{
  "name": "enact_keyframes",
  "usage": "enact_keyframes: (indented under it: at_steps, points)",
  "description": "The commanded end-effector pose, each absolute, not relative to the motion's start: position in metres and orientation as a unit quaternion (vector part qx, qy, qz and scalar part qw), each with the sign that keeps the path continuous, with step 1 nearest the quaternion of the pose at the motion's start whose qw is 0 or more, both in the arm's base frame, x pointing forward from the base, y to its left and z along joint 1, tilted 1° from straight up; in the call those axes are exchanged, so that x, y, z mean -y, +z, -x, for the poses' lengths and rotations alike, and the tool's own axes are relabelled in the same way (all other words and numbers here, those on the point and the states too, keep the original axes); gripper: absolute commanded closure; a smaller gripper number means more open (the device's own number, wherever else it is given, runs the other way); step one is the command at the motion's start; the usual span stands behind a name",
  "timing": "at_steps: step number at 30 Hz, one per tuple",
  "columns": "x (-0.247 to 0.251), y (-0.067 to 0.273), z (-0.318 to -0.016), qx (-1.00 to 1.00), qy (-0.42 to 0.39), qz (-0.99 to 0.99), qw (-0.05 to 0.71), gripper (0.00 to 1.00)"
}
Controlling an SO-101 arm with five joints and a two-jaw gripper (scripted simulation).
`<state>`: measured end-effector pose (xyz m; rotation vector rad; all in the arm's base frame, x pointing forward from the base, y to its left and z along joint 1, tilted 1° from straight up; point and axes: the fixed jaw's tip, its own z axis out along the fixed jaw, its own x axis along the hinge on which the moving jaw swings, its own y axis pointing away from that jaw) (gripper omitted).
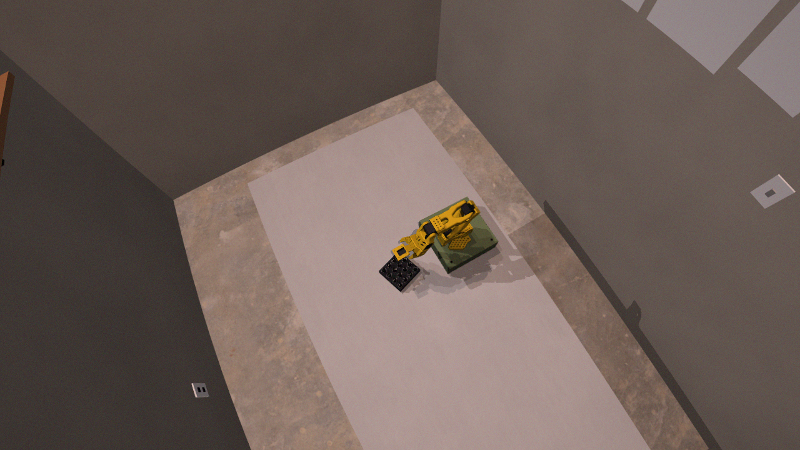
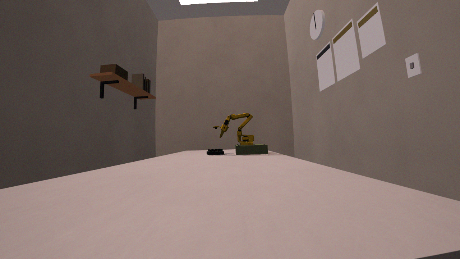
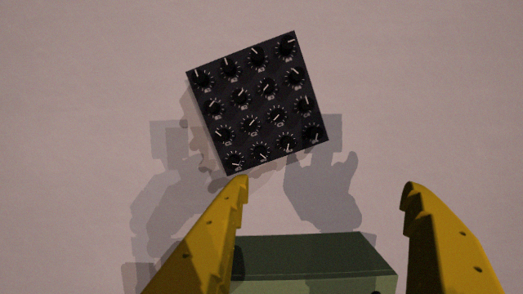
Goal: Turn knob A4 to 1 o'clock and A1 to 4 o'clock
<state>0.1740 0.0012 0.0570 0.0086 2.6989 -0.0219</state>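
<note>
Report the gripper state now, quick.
Gripper: open, jaws apart with nothing between them, hanging above the table short of the knob box.

I see the black square knob box (image 1: 399,272) flat on the pale grey bench (image 1: 391,364), just beside the green slab base (image 1: 482,246) of my yellow arm. My gripper (image 2: 220,131) hangs above the box, apart from it, empty.
</note>
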Motion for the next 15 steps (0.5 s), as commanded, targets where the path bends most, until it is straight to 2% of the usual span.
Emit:
enact_keyframes:
  at_steps: [1,15]
  points:
    - [-0.0026,0.0538,-0.1707,-0.978,-0.007,0.005,0.21,0.6]
    - [-0.003,0.0526,-0.1697,-0.978,-0.007,0.007,0.206,0.6]
